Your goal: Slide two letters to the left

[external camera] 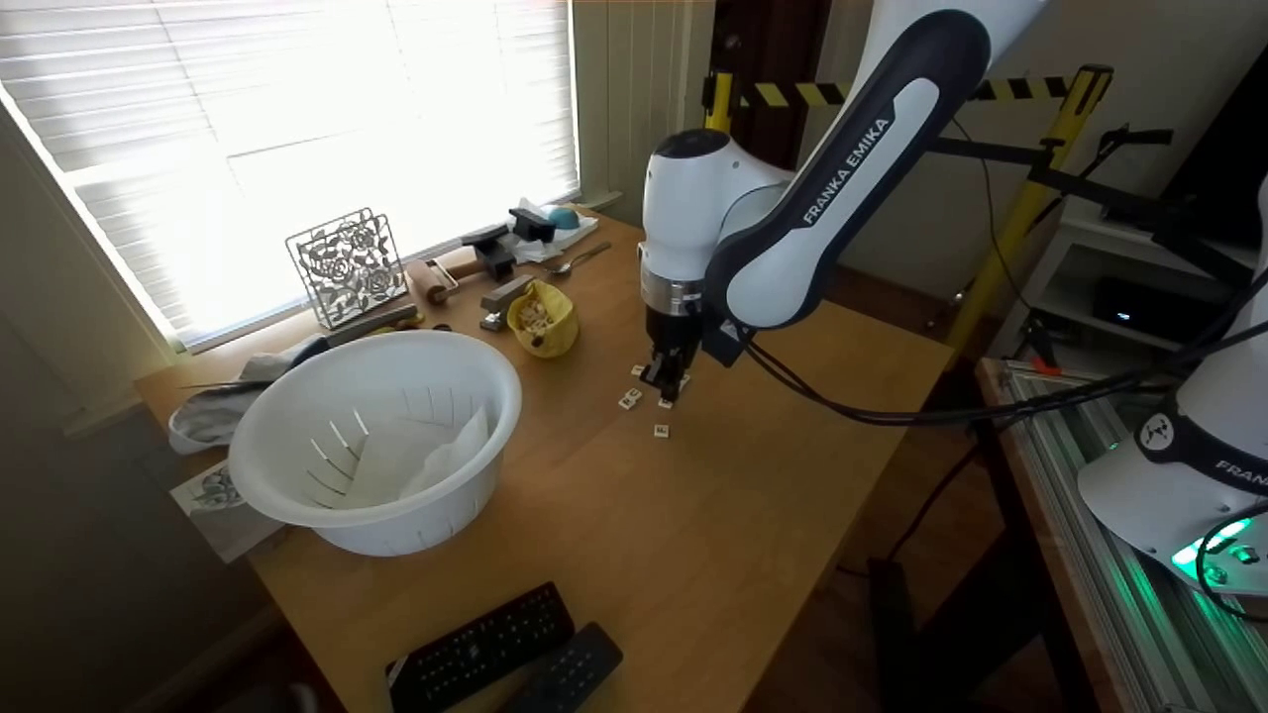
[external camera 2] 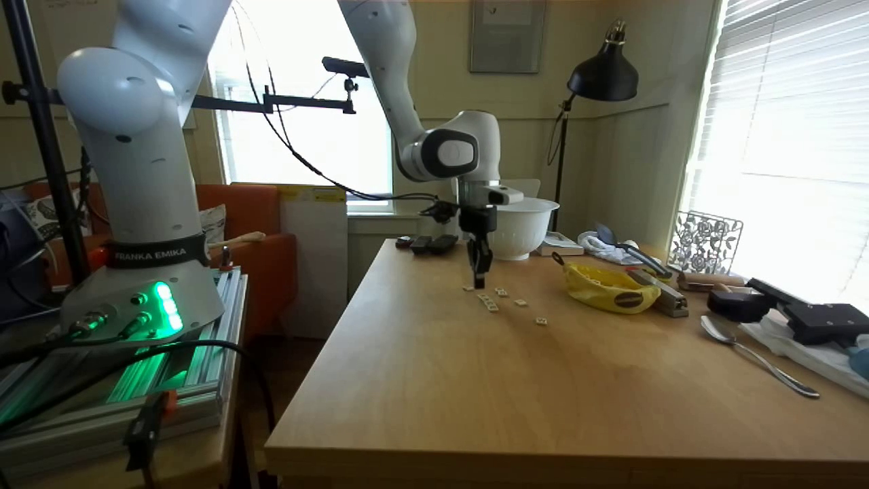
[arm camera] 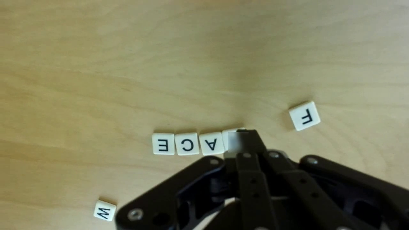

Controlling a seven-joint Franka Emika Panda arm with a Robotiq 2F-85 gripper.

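In an exterior view, my end effector (external camera 2: 479, 280) points down, narrowed to a slim tip, at the small whitish letter tiles (external camera 2: 487, 303) on the wooden tabletop (external camera 2: 434, 394); a yellow pouch (external camera 2: 604, 288) lies near them.

In an exterior view, the tiles sit under and around that tip, apart from the slotted white bowl (external camera: 406, 530).

In the wrist view, the E tile (arm camera: 163, 144), C tile (arm camera: 187, 144) and A tile (arm camera: 211, 143) make a close row with a fourth tile (arm camera: 225, 139), partly hidden by my fingers (arm camera: 250, 191). The F tile (arm camera: 304, 115) and a W or M tile (arm camera: 104, 210) lie apart. My fingers stand together, nothing seen between them; whether they touch the fourth tile, I cannot tell.

I judge the tiles light, stiff and smooth, apt to skid, and too flat to pinch easily. I would press lightly from above or push mid-edge; an off-centre nudge could spin one.
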